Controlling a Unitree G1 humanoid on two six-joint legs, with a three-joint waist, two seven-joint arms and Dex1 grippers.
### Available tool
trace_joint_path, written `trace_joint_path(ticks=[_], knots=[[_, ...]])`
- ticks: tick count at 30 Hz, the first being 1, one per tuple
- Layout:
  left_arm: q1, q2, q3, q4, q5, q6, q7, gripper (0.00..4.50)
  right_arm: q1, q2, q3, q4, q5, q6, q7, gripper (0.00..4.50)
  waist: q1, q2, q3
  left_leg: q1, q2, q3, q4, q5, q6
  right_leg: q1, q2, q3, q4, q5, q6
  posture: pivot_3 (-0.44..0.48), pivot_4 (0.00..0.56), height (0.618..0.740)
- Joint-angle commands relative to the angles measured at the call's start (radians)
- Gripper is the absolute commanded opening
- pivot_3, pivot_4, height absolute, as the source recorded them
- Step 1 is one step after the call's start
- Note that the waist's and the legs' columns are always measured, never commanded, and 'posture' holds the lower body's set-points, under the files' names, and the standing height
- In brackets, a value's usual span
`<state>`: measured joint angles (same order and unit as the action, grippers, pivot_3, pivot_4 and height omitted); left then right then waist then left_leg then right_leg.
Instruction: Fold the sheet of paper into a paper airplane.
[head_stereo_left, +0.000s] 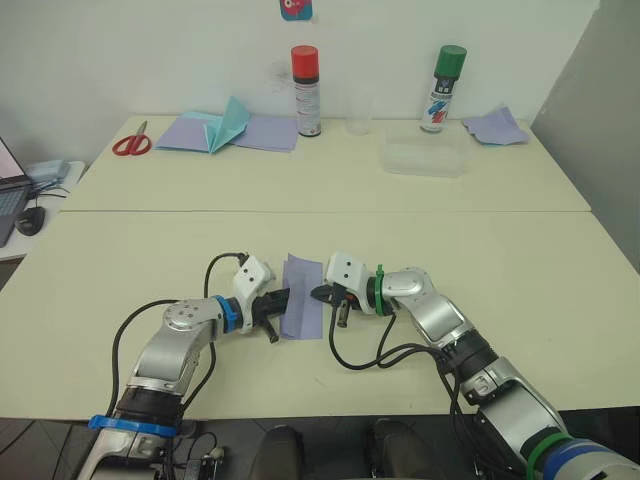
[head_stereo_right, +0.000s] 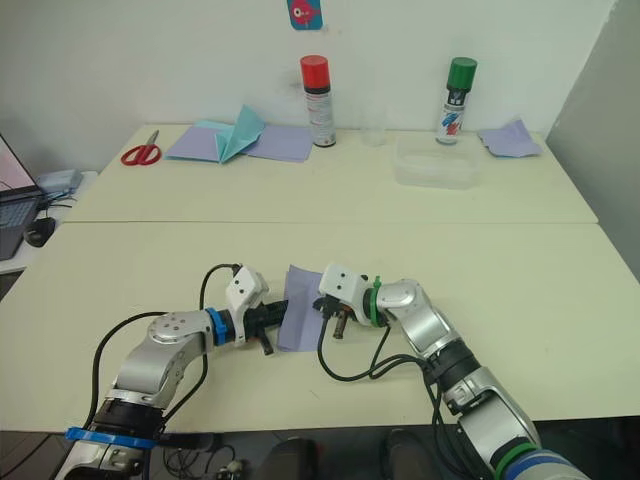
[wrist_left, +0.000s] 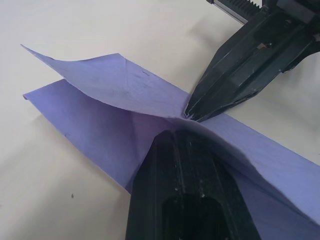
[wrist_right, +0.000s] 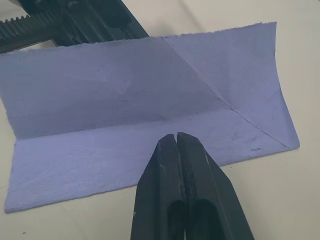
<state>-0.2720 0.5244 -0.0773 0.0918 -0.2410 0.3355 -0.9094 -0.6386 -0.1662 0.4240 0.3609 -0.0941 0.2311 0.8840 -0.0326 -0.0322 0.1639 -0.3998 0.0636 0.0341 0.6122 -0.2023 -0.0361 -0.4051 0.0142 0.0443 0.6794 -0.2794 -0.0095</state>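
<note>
Two grippers are seen meeting over the sheet of paper at lower centre of the head views. The right gripper is closed to a point, nothing between its fingers, its tip pressed onto the lower flap just short of the crease. The left gripper comes in from the opposite side; whether anything is pinched there cannot be told, as the paper hides its tip. The sheet is half-folded, one flap raised, one flat on the cream table. A risk is judged here: if the pressing tip slides, the thin paper could be dragged or torn, and the crease skewed. Scissors and two spray cans are left at upper frame.
</note>
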Motion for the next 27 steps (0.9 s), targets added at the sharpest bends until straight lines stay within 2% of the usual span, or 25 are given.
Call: trace_joint_path(ticks=[1,5,8,16,19,20,21,27], knots=[[0.003,0.008,-0.029,0.025,0.035,0.005,0.007,0.0,0.016,-0.008,-0.01,-0.008,0.002,0.024,-0.014,0.02,0.0,0.0,0.0,0.0,0.0,0.0,0.0,0.0,0.0,0.0,0.0,0.0,0.0,0.0,0.0,0.0,0.15,0.74],[0.003,0.007,-0.028,0.021,0.031,0.009,0.006,0.0,0.007,-0.02,-0.036,-0.054,0.031,0.041,0.005,0.02,0.001,0.0,0.0,0.0,0.0,0.0,0.0,0.0,0.0,0.0,0.0,0.0,0.0,0.0,0.0,0.0,0.15,0.74],[0.004,0.007,-0.028,0.018,0.03,0.011,0.005,0.0,-0.003,-0.032,-0.059,-0.103,0.069,0.08,0.023,0.61,0.001,0.0,0.0,-0.001,0.0,0.0,0.0,0.0,0.0,0.0,0.0,0.0,0.0,0.0,0.0,0.0,0.15,0.74],[0.013,0.013,-0.027,0.008,0.025,0.007,-0.004,0.0,-0.042,-0.004,-0.122,-0.213,0.142,0.166,-0.018,3.33,0.0,0.0,0.0,-0.001,0.0,0.0,0.0,0.0,0.0,-0.001,0.0,0.0,0.0,0.0,0.0,0.0,0.15,0.74],[0.014,0.015,-0.027,0.01,0.026,0.003,-0.006,0.0,-0.058,0.02,-0.125,-0.218,0.16,0.185,-0.029,3.22,0.0,0.0,0.0,-0.001,0.0,0.0,0.0,0.0,0.0,-0.001,0.0,0.0,0.0,0.0,0.0,0.0,0.15,0.74],[0.015,0.015,-0.026,0.01,0.026,0.002,-0.006,0.0,-0.064,0.028,-0.122,-0.213,0.16,0.189,-0.034,2.83,0.0,0.0,0.0,-0.001,0.0,0.0,0.0,0.0,0.0,-0.001,0.0,0.0,0.0,0.0,0.0,0.0,0.15,0.74],[0.015,0.016,-0.026,0.01,0.025,0.001,-0.006,0.0,-0.068,0.033,-0.12,-0.209,0.16,0.191,-0.038,2.67,0.0,0.0,0.0,-0.001,0.0,0.0,0.0,0.0,0.0,-0.001,0.0,0.0,0.0,0.0,0.0,0.0,0.15,0.74],[0.017,0.015,-0.024,0.015,0.025,-0.005,-0.009,0.0,-0.133,0.1,-0.115,-0.081,0.135,0.155,-0.119,0.46,-0.001,0.0,0.0,-0.002,0.0,0.0,0.0,0.0,0.0,-0.001,0.0,0.0,0.0,0.0,0.0,0.0,0.15,0.74]])
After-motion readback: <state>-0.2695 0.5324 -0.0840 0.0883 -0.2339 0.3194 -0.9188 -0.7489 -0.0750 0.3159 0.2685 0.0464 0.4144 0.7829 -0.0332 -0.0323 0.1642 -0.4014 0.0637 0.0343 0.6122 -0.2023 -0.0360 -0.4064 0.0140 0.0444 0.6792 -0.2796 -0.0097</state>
